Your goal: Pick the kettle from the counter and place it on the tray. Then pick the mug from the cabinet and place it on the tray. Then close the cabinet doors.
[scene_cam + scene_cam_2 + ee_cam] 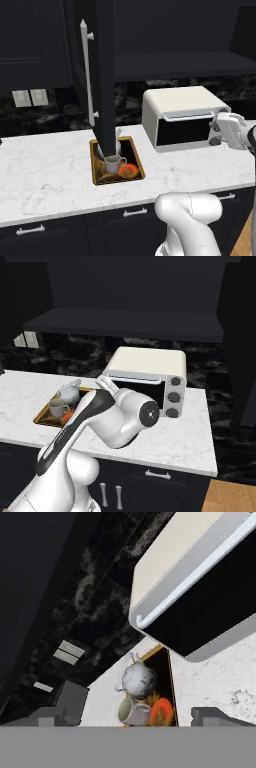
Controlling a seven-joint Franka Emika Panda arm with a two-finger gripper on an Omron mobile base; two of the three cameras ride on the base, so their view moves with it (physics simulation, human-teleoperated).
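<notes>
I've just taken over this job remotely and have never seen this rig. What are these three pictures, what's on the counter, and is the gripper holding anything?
The machine is a white robot arm on a drivable base in a simulated kitchen. Two pictures come from cameras on the base, behind the arm to its left and right. The third looks along the gripper; its dark fingertips stand apart with nothing between them.

On the white marble counter lies a flat golden-brown-rimmed tray. It carries the squat glossy white-grey kettle and the pale cream mug, close together. Beside it stands a cream toaster oven. Above, a tall black cabinet door with a silver bar handle stands open.
</notes>
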